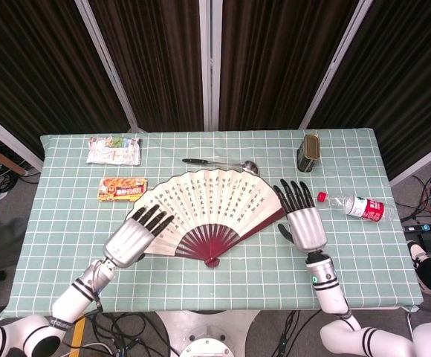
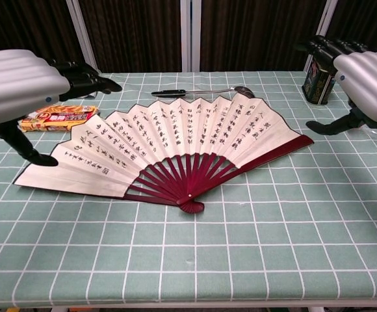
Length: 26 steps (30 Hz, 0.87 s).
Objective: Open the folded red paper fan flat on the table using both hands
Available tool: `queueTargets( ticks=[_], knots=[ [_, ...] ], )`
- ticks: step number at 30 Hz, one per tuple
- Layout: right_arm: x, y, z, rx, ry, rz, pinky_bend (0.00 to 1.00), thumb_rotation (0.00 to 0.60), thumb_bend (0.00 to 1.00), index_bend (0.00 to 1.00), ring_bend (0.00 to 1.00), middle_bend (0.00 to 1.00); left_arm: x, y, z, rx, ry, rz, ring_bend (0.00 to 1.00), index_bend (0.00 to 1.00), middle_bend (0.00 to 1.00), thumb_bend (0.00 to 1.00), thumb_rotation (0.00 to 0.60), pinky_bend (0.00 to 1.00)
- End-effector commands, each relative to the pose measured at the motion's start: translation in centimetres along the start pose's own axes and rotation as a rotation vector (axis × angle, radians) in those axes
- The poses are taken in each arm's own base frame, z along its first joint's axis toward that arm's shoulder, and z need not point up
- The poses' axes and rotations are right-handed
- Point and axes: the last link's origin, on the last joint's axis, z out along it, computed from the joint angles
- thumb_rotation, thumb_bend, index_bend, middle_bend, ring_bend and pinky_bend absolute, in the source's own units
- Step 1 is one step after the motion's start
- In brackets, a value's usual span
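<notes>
The red paper fan [image 1: 212, 212] lies spread wide and flat on the green checked table [image 1: 260, 275], cream leaf with black writing toward the back, dark red ribs meeting at the pivot near the front. My left hand [image 1: 135, 234] hovers at the fan's left end with fingers apart and holds nothing. My right hand [image 1: 302, 219] sits just off the fan's right end, fingers also apart and empty. In the chest view the fan [image 2: 169, 149] fills the middle, the left hand [image 2: 19, 84] above its left edge and the right hand [image 2: 370, 88] beyond its right edge.
Behind the fan lie a metal spoon [image 1: 219, 163] and a dark can [image 1: 309, 152]. A plastic bottle [image 1: 357, 207] lies at the right. An orange snack packet [image 1: 122, 189] and a white packet [image 1: 113, 149] sit at the back left.
</notes>
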Motion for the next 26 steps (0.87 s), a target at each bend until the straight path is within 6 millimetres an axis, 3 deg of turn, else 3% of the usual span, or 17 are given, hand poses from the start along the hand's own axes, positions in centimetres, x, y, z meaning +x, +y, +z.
queueTargets(
  ticks=[1,4,7,11,14,20,26],
  knots=[
    [1.5,2.2,-0.8,-0.055,-0.089,0.011,0.0,0.6,0.07,0.0,0.0,0.0,0.9,-1.2,0.1,0.044,0.011,-0.14,0.05,0.03,0.1,0.0,0.6,0.21],
    [3.0,3.5,-1.3,-0.072,-0.119,0.058,0.0,0.6,0.09,0.0,0.0,0.0,1.3,-3.5,-0.5,0.133,0.041,-0.251,0.05,0.03,0.1,0.0,0.6,0.21],
    [4.7,5.1,-2.3,-0.074,-0.147,0.108,0.0,0.6,0.22,0.0,0.0,0.0,1.2,-6.7,-1.9,0.267,0.088,-0.373,0.05,0.04,0.1,0.0,0.6,0.21],
    [7.3,8.0,-4.3,-0.101,-0.135,0.138,0.0,0.6,0.3,0.0,0.0,0.03,-0.2,-11.3,-5.3,0.467,0.171,-0.432,0.06,0.08,0.11,0.0,0.6,0.21],
    [8.7,9.7,-6.2,-0.141,-0.104,0.12,0.0,0.6,0.31,0.0,0.0,0.04,-1.4,-13.2,-8.3,0.562,0.208,-0.408,0.06,0.11,0.11,0.0,0.6,0.21],
    [10.5,12.0,-10.6,-0.247,-0.075,0.152,0.0,0.6,0.31,0.0,0.0,0.04,-3.4,-13.7,-14.3,0.707,0.234,-0.324,0.06,0.13,0.12,0.0,0.6,0.21],
    [10.9,12.4,-13.8,-0.283,-0.094,0.194,0.0,0.6,0.31,0.0,0.0,0.04,-4.1,-11.9,-18.0,0.776,0.209,-0.291,0.06,0.13,0.12,0.0,0.6,0.21]
  ],
)
